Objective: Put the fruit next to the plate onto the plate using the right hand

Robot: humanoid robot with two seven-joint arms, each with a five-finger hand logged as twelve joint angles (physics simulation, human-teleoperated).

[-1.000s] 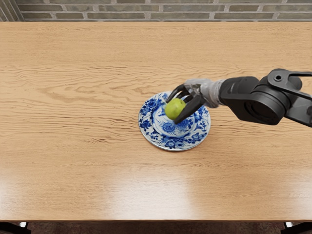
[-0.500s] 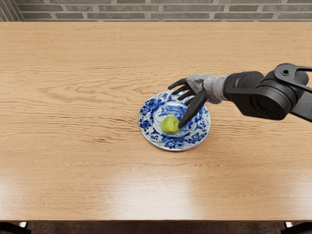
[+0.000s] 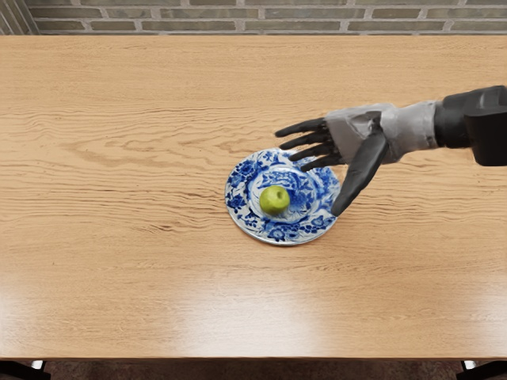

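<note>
A green apple [image 3: 275, 199] rests upright in the middle of the blue-and-white patterned plate [image 3: 241, 193], near the table's centre. My right hand [image 3: 323, 163] hovers over the plate's right rim, a short way from the apple. Its fingers [image 3: 299, 127] are spread out flat toward the left and its thumb points down toward the plate's right edge. It holds nothing. The right arm comes in from the right edge. No left arm shows.
The wooden table [image 3: 119, 158] stretches wide around the plate. A brick wall [image 3: 238, 16] runs along the far edge.
The right hand let go of the apple, which dropped onto the plate's middle. The hand then opened wide and drew back up and to the right.
</note>
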